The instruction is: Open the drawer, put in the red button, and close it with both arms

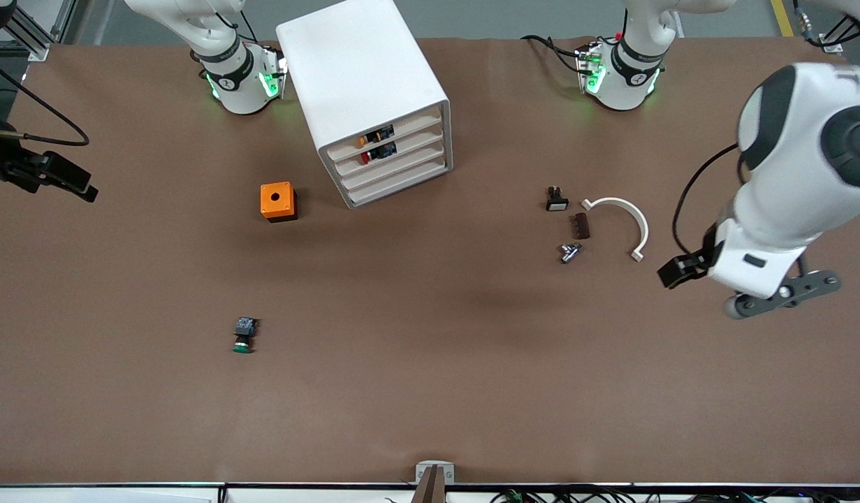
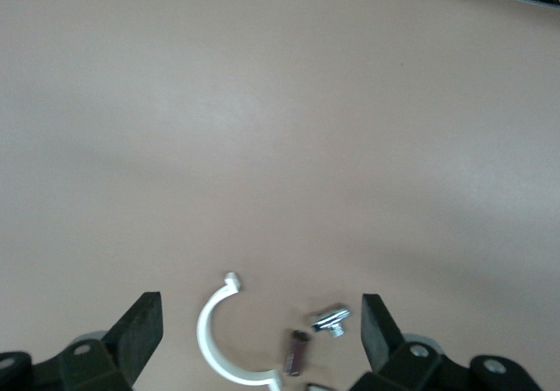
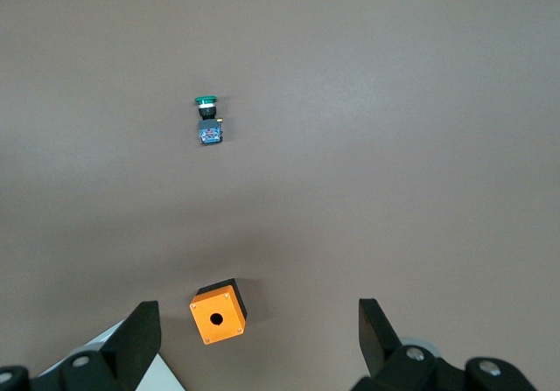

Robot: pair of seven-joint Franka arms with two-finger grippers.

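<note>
The white cabinet (image 1: 363, 77) stands between the arms' bases with all four drawers flush. The second-highest drawer (image 1: 412, 145) is shut. The red button (image 1: 366, 158) shows through its front, lying inside with its black body beside it. The highest drawer holds a yellow-capped part (image 1: 375, 135). My left gripper (image 1: 681, 271) hangs high over the left arm's end of the table, open and empty (image 2: 260, 308). My right gripper (image 1: 70, 181) hangs over the right arm's end, open and empty (image 3: 258, 314).
An orange box (image 1: 278, 201) (image 3: 218, 312) sits beside the cabinet. The green-capped button (image 1: 243, 335) (image 3: 207, 120) lies nearer the front camera. A white half-ring clamp (image 1: 622, 222) (image 2: 214, 343), brown strip (image 1: 581, 226), bolt (image 1: 569, 251) (image 2: 332, 320) and black switch (image 1: 556, 200) lie below the left gripper.
</note>
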